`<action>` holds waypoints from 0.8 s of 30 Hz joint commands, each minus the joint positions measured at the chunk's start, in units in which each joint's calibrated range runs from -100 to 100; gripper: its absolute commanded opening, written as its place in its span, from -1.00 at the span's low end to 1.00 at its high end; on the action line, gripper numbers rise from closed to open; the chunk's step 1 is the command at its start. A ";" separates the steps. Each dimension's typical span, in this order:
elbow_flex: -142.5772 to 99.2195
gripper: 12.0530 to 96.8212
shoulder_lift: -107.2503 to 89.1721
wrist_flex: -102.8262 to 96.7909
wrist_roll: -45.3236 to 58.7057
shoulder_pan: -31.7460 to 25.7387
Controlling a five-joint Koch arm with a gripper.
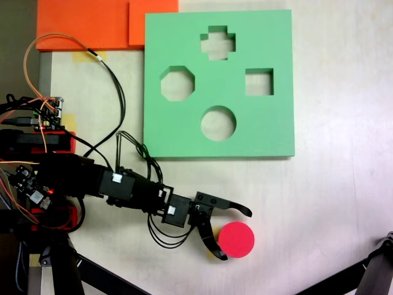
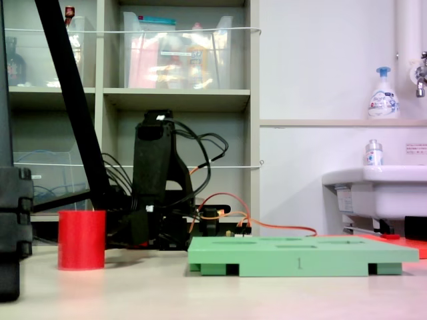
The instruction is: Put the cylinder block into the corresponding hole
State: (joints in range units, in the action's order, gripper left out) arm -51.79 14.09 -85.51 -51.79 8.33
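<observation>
Red cylinder block (image 2: 81, 239) upright on the desk (image 1: 331, 203), near the lens in a fixed view, well apart from the green foam board (image 1: 270, 132). End effector (image 1: 237, 235) spread open, jaws flanking the block's left side, not yet clamped. Circular hole (image 1: 218, 123) empty, near the board's lower edge beside the octagonal cut-out (image 1: 177, 83). Risks, by judgement: pinching soft foam off-centre and tipping it; dragging loose cables (image 1: 132, 147) across the board; dropping askew on the rim.

cylinder (image 1: 237, 239): red, upright on tabletop, well apart from board | hole (image 1: 218, 123): round cut-out in flat green board, empty, nearest board's lower edge
</observation>
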 commanded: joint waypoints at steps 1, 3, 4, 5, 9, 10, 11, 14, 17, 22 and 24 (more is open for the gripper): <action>0.24 0.17 -2.92 -1.10 0.05 -0.05; -0.16 0.18 -2.92 -1.87 0.05 -0.10; -0.26 0.18 -2.92 -2.16 0.05 -0.10; -0.26 0.22 -2.92 -2.45 0.05 -0.10; 0.14 0.38 -2.92 -2.64 0.05 0.10; 0.24 0.38 -2.92 -2.64 0.05 0.29; 0.54 0.38 -2.92 -2.64 0.05 0.44; 2.44 0.39 -2.64 -2.45 0.00 0.54; 5.03 0.38 -0.68 -2.16 0.05 0.54; 8.92 0.38 1.83 -0.43 0.05 0.54; 10.01 0.38 2.67 0.05 0.00 0.54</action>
State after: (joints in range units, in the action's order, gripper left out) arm -43.85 16.96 -85.51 -51.79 8.86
